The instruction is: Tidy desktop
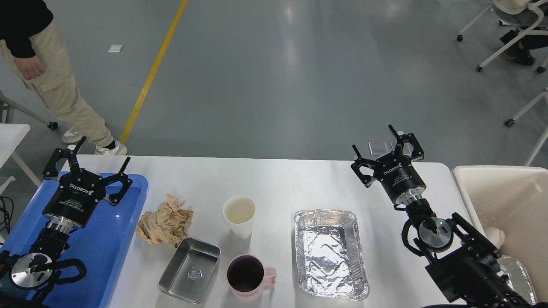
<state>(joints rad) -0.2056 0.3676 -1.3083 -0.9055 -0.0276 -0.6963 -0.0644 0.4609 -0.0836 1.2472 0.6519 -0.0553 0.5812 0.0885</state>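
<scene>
Closest to me on the desktop (278, 179) sit the pink mug (248, 280) and the small steel pan (189, 270), side by side near the front edge. Just right of them lies the foil tray (330, 253), its long side running away from me. A bit farther back stand the white paper cup (239, 215) and the crumpled brown paper (165, 220). The white desktop fills the middle of my view, with the blue tray (128, 239) on its left end and the cream bin (496, 192) off its right end.

My left gripper (93, 163) hangs over the blue tray, fingers spread wide and holding nothing. My right gripper (383, 147) hangs over the far right part of the desktop, also spread wide and empty.

I think nothing is picked up yet. The brown paper lies just right of my left gripper and a little nearer to me, so that arm is the closer one (the bin is far away on the other side, though). The foil tray lies nearer to me than my right gripper and a little to its left.
</scene>
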